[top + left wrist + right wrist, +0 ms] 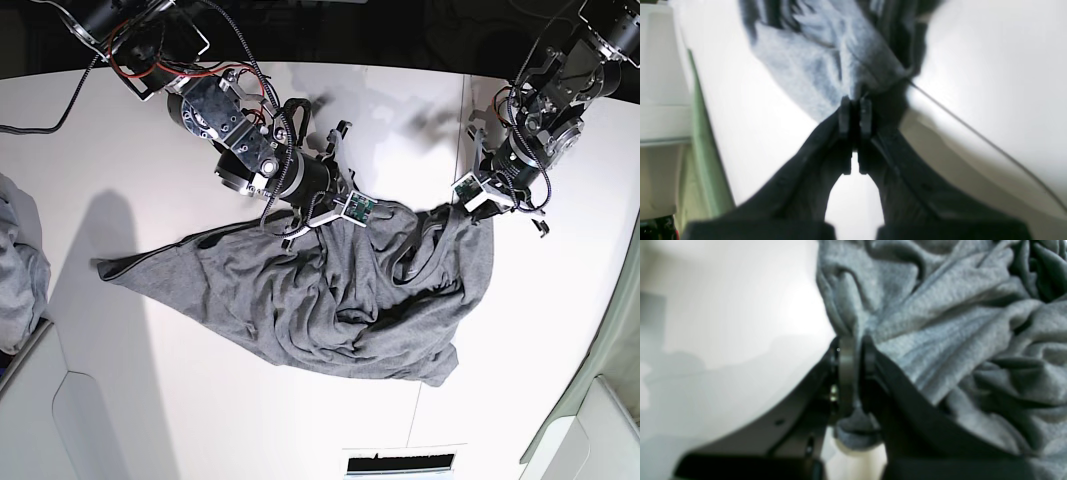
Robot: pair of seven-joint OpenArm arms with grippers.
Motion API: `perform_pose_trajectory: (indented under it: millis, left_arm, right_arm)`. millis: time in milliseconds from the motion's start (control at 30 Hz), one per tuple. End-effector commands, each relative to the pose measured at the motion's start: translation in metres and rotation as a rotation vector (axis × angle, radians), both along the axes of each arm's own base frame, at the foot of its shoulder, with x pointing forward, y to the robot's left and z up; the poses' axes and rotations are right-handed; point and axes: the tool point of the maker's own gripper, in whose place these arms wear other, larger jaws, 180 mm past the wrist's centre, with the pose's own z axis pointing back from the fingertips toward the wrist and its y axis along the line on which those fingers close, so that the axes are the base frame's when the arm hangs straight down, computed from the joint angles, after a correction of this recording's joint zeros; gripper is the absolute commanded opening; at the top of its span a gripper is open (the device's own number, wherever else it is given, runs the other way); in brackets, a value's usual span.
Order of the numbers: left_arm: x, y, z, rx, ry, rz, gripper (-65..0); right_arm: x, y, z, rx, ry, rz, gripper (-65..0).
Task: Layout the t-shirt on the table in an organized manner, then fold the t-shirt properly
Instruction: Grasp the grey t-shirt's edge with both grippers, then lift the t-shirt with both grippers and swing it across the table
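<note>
The grey t-shirt (330, 300) lies crumpled and bunched on the white table (120, 150), with one corner stretched out to the left. My right gripper (345, 205) is shut on its upper edge near the middle. In the right wrist view the gripper (855, 343) pinches a fold of the t-shirt (940, 333). My left gripper (462, 200) is shut on the shirt's upper right edge. In the left wrist view the gripper (855, 100) clamps the t-shirt (813, 60), which is blurred. The two held points are lifted slightly.
A paler grey cloth heap (15, 270) sits at the table's left edge. White bins stand at the bottom left (70, 420) and bottom right (590, 430). A dark seam (973, 133) crosses the table near my left gripper. A vent (400, 463) is at the front edge.
</note>
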Motion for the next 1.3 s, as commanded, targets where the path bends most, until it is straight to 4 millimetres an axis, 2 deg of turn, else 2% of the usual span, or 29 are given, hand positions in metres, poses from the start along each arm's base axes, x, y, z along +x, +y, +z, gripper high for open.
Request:
perform_pose_trajectory:
  millis: [0, 100, 200, 333, 433, 633, 767, 900, 1033, 1167, 1267]
  left_arm:
    - [0.013, 0.010, 0.017, 0.017, -0.070, 0.027, -65.0]
    - [0.025, 0.029, 0.034, 0.026, -0.165, 0.122, -65.0]
    - [0.031, 0.046, 0.044, 0.010, -0.187, 0.181, -65.0]
    - [0.040, 0.071, 0.059, -0.040, -0.221, 0.284, -65.0]
    - [0.047, 0.093, 0.074, -0.091, -0.251, 0.365, -65.0]
    - [0.054, 0.140, 0.104, -0.186, -0.285, 0.487, -65.0]
    - [0.057, 0.167, 0.130, -0.223, -0.324, 0.537, -65.0]
    - [0.063, 0.184, 0.167, -0.258, -0.388, 0.558, -65.0]
    - [0.067, 0.187, 0.212, -0.311, -0.476, 0.558, -65.0]
    - [0.066, 0.186, 0.268, -0.388, -0.590, 0.564, -65.0]
    - [0.061, 0.179, 0.316, -0.436, -0.697, 0.530, -65.0]
  right_arm:
    - [0.005, -0.013, -0.006, -0.073, -0.005, -0.021, -65.0]
    - [0.010, -0.010, 0.003, -0.047, -0.022, -0.036, -65.0]
    - [0.009, 0.001, 0.018, -0.006, -0.052, -0.026, -65.0]
    - [-0.006, 0.020, 0.045, 0.084, -0.057, -0.023, -65.0]
    - [-0.029, 0.038, 0.064, 0.180, -0.016, 0.006, -65.0]
    - [-0.088, 0.074, 0.096, 0.363, 0.101, 0.156, -65.0]
    - [-0.115, 0.088, 0.112, 0.432, 0.136, 0.196, -65.0]
    - [-0.141, 0.104, 0.127, 0.452, 0.144, 0.254, -65.0]
    - [-0.158, 0.124, 0.152, 0.523, 0.140, 0.287, -65.0]
    - [-0.162, 0.140, 0.189, 0.621, 0.114, 0.281, -65.0]
    - [-0.154, 0.136, 0.211, 0.609, 0.034, 0.278, -65.0]
